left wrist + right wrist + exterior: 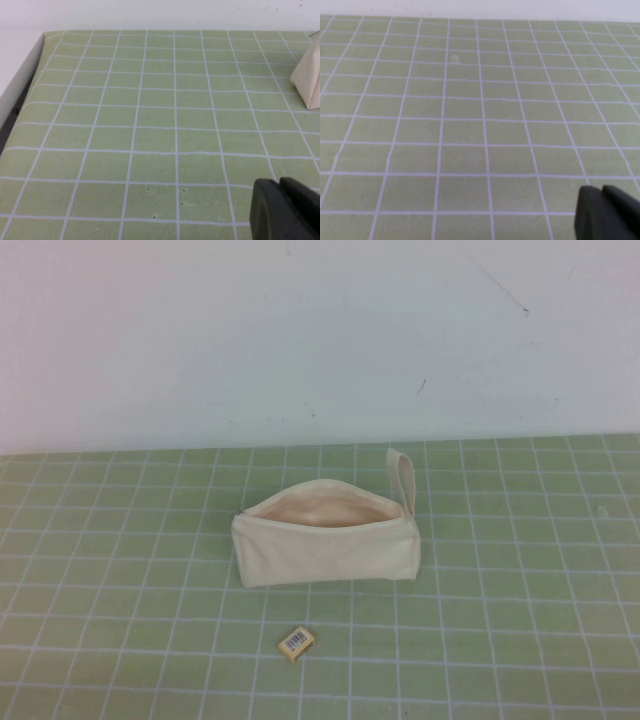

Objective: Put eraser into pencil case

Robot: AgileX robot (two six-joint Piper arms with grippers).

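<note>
Bright, even light; soft focus

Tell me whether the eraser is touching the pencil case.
Apart. The high view shows bare green mat between the eraser and the pencil case. Neither gripper is near: left gripper and right gripper show only in their wrist views.

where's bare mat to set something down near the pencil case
Bare mat lies right of the pencil case, left of it too, and behind it toward the wall. The near strip is tighter: the eraser lies there. Left end effector and right end effector sit above bare mat.
</note>
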